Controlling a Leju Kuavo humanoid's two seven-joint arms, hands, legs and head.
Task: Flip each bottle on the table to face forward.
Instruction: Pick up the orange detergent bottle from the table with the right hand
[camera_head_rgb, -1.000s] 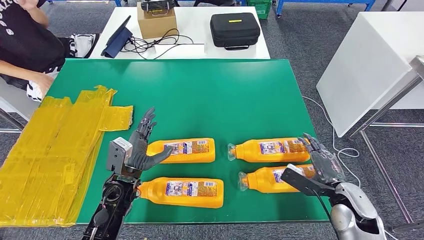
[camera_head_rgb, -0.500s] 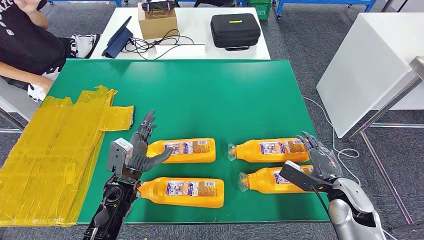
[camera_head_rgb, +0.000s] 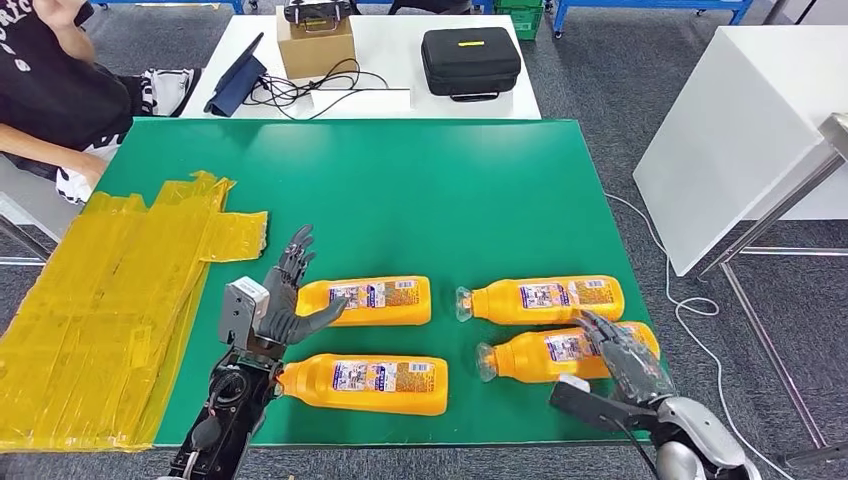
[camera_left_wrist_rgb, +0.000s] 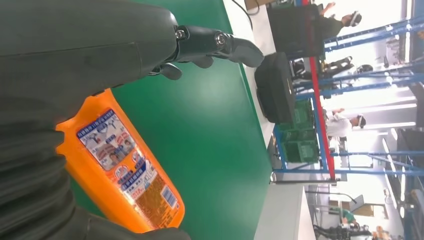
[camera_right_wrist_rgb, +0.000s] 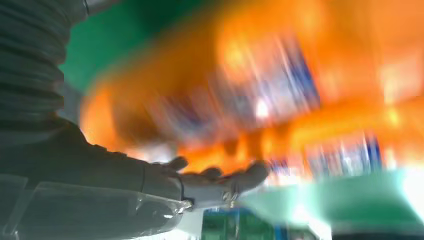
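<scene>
Four orange bottles lie on their sides on the green table (camera_head_rgb: 420, 190), in two rows low in the head view: upper-left bottle (camera_head_rgb: 365, 300), lower-left bottle (camera_head_rgb: 365, 383), upper-right bottle (camera_head_rgb: 545, 298) and lower-right bottle (camera_head_rgb: 550, 354), all with printed labels facing up. The label text is too small to read. The left hand (camera_head_rgb: 285, 295) hovers at the neck end of the upper-left bottle, fingers spread and holding nothing. The left wrist view shows that bottle's label (camera_left_wrist_rgb: 122, 162) close up, with small pictures and a barcode. The right hand (camera_head_rgb: 625, 355) lies over the wide end of the lower-right bottle, fingers extended; whether it grips I cannot tell, since the right wrist view is a motion-blurred orange smear.
</scene>
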